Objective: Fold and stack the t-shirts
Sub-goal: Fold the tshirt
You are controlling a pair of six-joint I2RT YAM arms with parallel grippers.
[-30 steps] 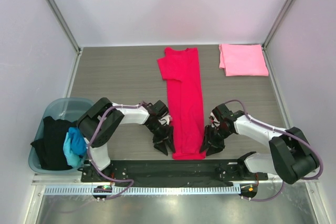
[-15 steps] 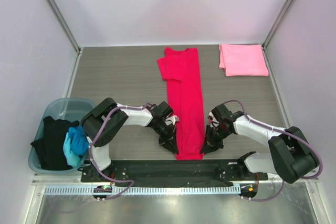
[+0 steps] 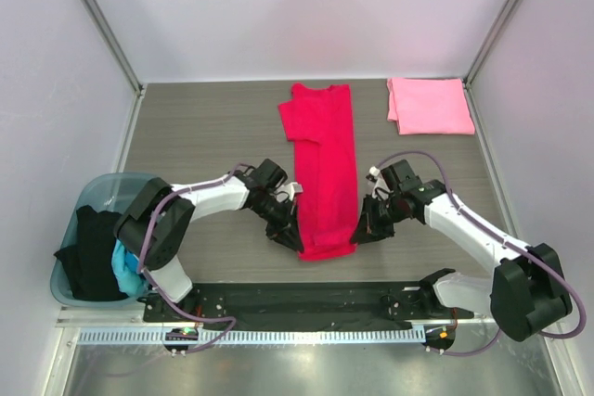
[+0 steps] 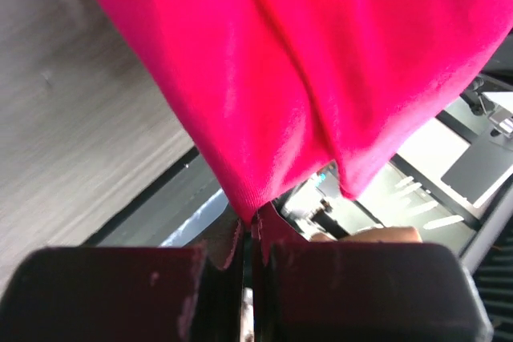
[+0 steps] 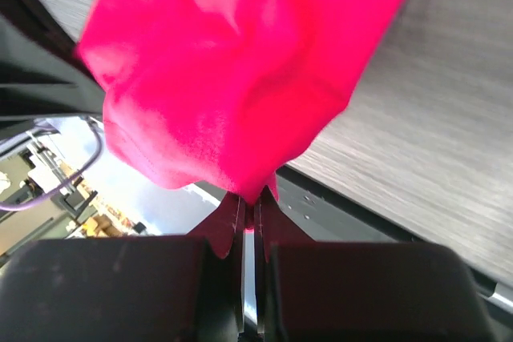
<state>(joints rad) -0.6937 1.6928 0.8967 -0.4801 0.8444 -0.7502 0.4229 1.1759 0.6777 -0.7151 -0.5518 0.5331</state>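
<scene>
red t-shirt (image 3: 325, 155): a long, thin strip of cloth lying flat in the middle of the frame on the grey table (image 3: 204, 136), except for its bottom end, which both grippers hold up off it. Its neck end points to the top of the frame. Its bottom edge is down near the two arms.
left gripper (image 3: 290, 241): pinched tight on the lower left corner of the red t-shirt. In the left wrist view the red cloth bunches up out of the closed fingers (image 4: 120, 294).
right gripper (image 3: 362, 232): pinched tight on the lower right corner of the red t-shirt. In the right wrist view the cloth puffs up just past the tips.
pink t-shirt (image 3: 430, 106): folded into a neat square in the upper right of the frame, flat on the table, well apart from the red one.
bin (image 3: 102, 183): a see-through blue-green tub in the lower left of the frame, beside the left arm.
black t-shirt (image 3: 91, 248): heaped in the bin, spilling over its edge.
blue t-shirt (image 3: 122, 266): crumpled in the bin, touching the black one.
</scene>
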